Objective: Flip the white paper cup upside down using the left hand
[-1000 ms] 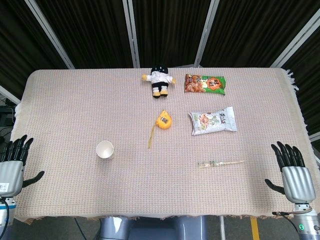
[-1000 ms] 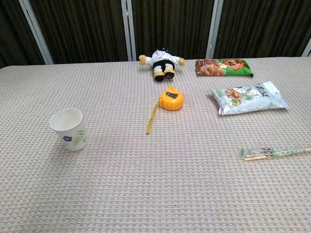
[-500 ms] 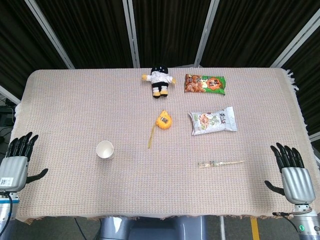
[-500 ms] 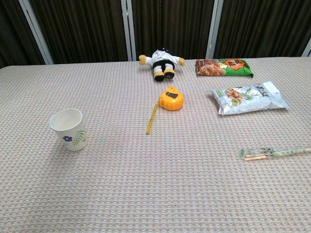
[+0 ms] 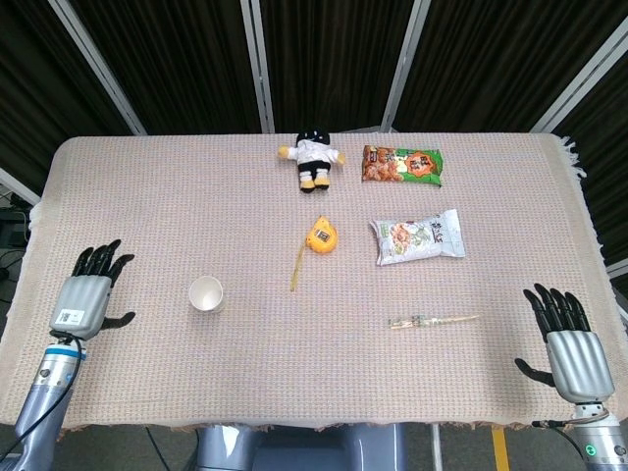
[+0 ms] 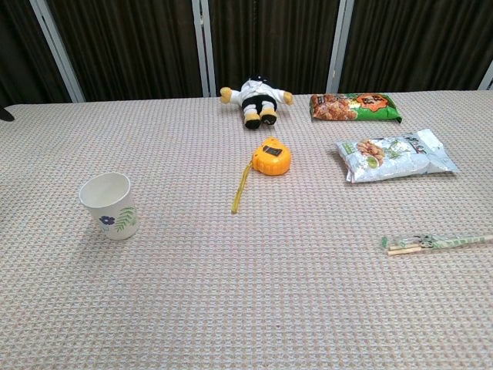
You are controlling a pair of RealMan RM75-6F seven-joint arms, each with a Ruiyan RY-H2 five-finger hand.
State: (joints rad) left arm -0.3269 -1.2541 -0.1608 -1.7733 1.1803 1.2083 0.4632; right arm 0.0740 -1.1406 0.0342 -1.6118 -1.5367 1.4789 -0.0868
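The white paper cup (image 5: 206,293) stands upright on the table's left half, mouth up; the chest view shows a blue flower and green leaf print on the cup (image 6: 109,206). My left hand (image 5: 88,298) hovers over the table's left edge, left of the cup and apart from it, fingers spread and empty. Only a dark fingertip (image 6: 6,114) of it shows at the chest view's left border. My right hand (image 5: 567,343) stays open over the front right corner, holding nothing.
A beige woven cloth (image 5: 147,216) covers the table. A yellow tape measure (image 5: 320,236) lies mid-table with its tape pulled out. A plush doll (image 5: 312,158) and an orange snack bag (image 5: 402,165) sit at the back, a white snack bag (image 5: 419,237) and wrapped chopsticks (image 5: 432,320) to the right.
My left hand has moved down and right, from off the table's front left corner to over its left edge, closer to the cup. The right hand barely shifted.
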